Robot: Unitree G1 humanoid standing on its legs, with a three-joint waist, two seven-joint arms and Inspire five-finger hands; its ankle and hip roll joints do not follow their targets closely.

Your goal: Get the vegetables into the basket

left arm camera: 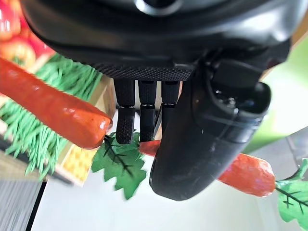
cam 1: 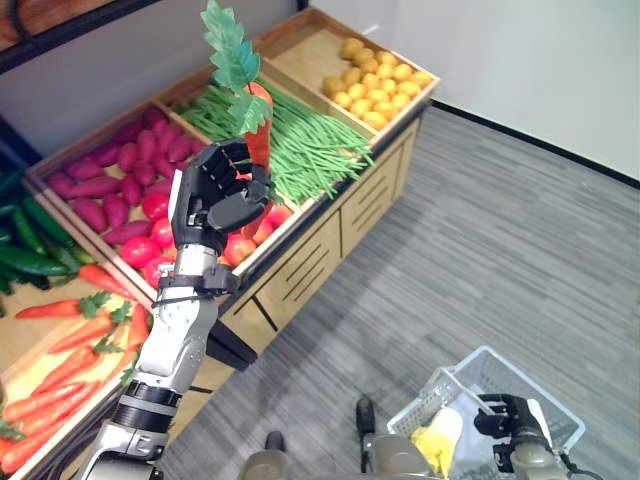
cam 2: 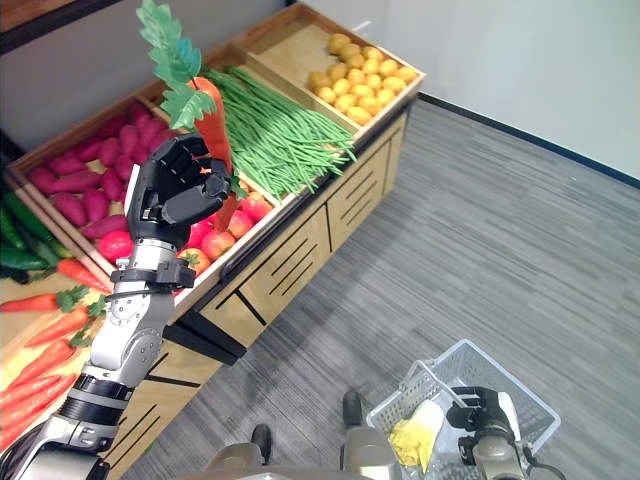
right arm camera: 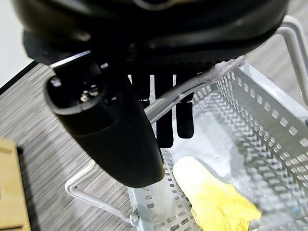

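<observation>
nearest me, my right hand grips the handle of one white basket holding something yellow, open grey floor around it. farther, my left hand clamps two carrots upright above the vegetable stand.

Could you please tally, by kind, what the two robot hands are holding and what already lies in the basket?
Carrots, in the left robot hand: 2
Basket, its handle held by the right robot hand: 1
Yellow item, lying in the basket: 1
Total: 4
</observation>
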